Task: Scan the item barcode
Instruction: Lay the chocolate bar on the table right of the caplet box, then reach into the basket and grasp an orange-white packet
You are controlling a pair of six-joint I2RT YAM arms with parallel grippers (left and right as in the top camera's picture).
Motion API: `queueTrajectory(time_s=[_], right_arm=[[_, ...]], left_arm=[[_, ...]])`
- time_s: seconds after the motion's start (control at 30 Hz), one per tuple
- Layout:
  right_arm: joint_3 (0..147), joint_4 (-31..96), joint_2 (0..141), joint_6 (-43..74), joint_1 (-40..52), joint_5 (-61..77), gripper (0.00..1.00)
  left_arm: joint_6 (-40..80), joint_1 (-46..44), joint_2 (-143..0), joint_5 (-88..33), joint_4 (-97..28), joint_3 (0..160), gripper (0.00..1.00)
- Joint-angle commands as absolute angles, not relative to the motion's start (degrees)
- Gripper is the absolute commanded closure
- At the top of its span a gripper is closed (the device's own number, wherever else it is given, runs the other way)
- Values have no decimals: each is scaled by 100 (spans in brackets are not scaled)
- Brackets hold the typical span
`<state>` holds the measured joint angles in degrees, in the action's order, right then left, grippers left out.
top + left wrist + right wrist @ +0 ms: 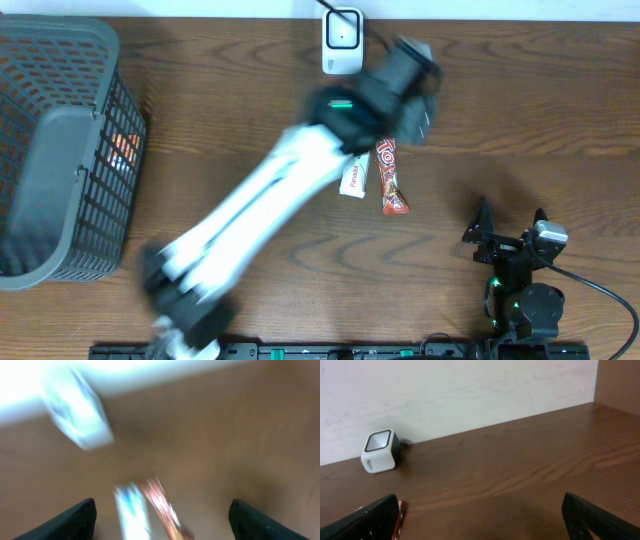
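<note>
Near scanner, hovering left gripper, spread, empty, by red snack wrapper; right gripper spread too. Judging wrapper light, crinkly, slick; pinching mid-width advised.

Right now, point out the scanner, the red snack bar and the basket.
scanner (342, 38), overhead view, white top face.
red snack bar (391, 180), overhead view, middle of wrapper.
basket (110, 215), overhead view, right mesh wall.

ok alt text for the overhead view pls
Blurred left arm stretches across a wooden table, open left gripper near a white pack and red pack, scanner behind them. Grey basket far left; open right gripper front right.
</note>
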<state>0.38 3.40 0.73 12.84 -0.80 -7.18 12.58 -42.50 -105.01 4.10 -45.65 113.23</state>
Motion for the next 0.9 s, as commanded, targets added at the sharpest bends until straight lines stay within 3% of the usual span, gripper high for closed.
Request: queueTrajectory(time_s=[0.0, 0.07, 0.2, 0.27, 0.37, 0.53, 0.67, 0.87], right_arm=[[32, 362, 56, 1323, -108, -718, 1], [32, 362, 54, 1323, -108, -718, 1], [32, 362, 56, 1326, -108, -718, 1], [32, 362, 56, 1326, -108, -718, 1], [32, 362, 56, 1326, -108, -718, 1], [32, 362, 56, 1323, -108, -718, 1], [32, 362, 56, 1323, -108, -718, 1], [32, 362, 56, 1323, -108, -718, 1]], left_arm=[[770, -3284, -8914, 2285, -4484, 11592, 15], [832, -2412, -8431, 2368, -4521, 11592, 15], [2578, -152, -7975, 2137, -4998, 11583, 15], [3514, 963, -8009, 1494, -5352, 11561, 15], [3948, 2130, -8364, 523, -5769, 11478, 15], [4711, 2711, -9439, 517, -6632, 11465, 15], [4692, 2735, -10243, 82, -6648, 11465, 9], [4740, 2696, -11091, -89, -6643, 11465, 10]])
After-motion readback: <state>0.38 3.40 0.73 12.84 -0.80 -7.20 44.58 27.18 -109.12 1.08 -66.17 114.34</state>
